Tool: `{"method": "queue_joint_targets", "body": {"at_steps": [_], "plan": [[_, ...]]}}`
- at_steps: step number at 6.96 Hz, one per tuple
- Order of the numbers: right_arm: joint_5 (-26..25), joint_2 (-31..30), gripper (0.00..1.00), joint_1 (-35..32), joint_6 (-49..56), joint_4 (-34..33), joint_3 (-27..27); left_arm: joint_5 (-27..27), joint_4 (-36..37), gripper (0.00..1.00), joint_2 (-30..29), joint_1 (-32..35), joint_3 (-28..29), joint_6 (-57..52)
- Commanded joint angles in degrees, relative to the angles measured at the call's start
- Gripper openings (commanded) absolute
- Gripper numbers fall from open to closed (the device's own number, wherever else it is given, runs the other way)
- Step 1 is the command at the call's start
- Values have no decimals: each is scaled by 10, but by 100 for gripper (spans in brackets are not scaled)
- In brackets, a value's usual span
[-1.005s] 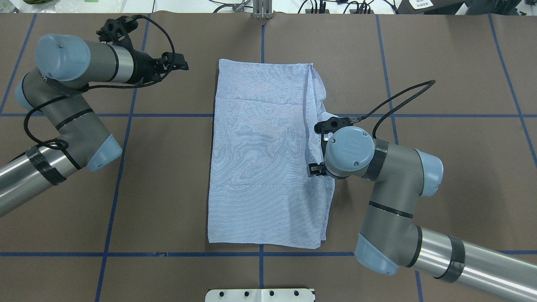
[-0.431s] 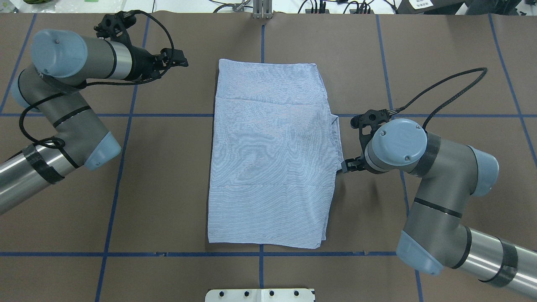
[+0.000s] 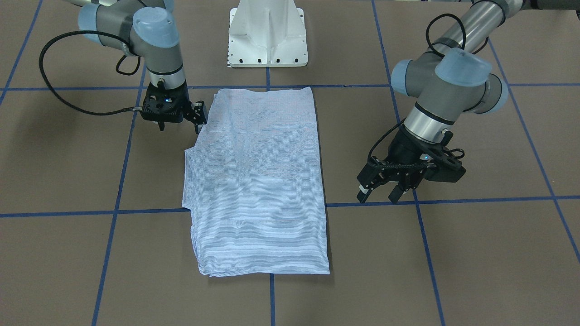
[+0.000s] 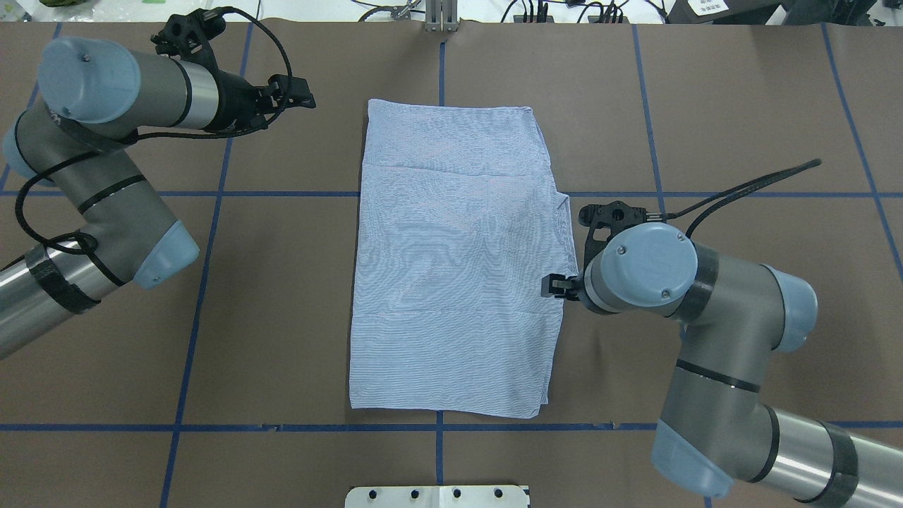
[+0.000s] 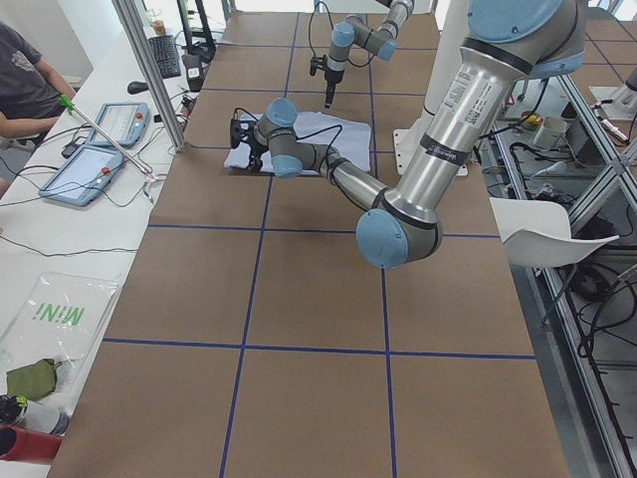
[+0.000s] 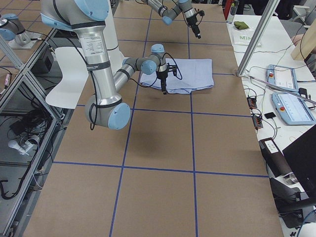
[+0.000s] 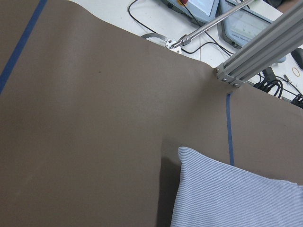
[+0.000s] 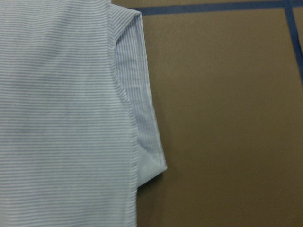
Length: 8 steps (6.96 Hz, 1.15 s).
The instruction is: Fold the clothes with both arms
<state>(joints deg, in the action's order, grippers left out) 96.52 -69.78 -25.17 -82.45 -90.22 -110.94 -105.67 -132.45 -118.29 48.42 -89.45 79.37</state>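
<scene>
The clothes are one light blue, finely striped shirt, folded into a tall rectangle and lying flat mid-table. A small flap of the shirt sticks out along its right edge. My right gripper hangs just off that edge near the flap, open, with nothing between its fingers; one finger shows beside the cloth. My left gripper is open and empty above bare table, well off the shirt's left side near its far corner. In the overhead view the left gripper points toward that corner.
The brown table cover carries blue tape lines. The white mounting base stands at the robot's side. An aluminium post and cables line the far edge. A side table with tablets and a seated person lie beyond it.
The right gripper moved away from the lifted right edge, and the cloth settled flat. That arm swung out right, then came back beside the edge. The left arm drifted slightly away.
</scene>
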Motion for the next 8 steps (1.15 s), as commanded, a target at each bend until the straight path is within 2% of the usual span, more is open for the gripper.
{"method": "queue_joint_targets", "body": {"at_steps": [1,2,3,4,5,6,8], "plan": [[-5,13,100,52,-282,23,-16,0,14,100,14,0,-21,-1],[-37,14,99,78,-413,24,-16,0,15,100,15,3,-21,-1],[-67,19,98,100,-490,28,-16,2,15,100,15,3,-20,-1],[-73,26,96,114,-573,28,-16,5,14,100,27,1,-21,-2],[-102,27,96,151,-616,28,-10,5,14,100,27,2,-22,-2],[-116,27,96,154,-619,28,-11,5,14,100,27,1,-22,-1],[-117,27,95,156,-643,28,-9,6,13,100,28,1,-25,4]]}}
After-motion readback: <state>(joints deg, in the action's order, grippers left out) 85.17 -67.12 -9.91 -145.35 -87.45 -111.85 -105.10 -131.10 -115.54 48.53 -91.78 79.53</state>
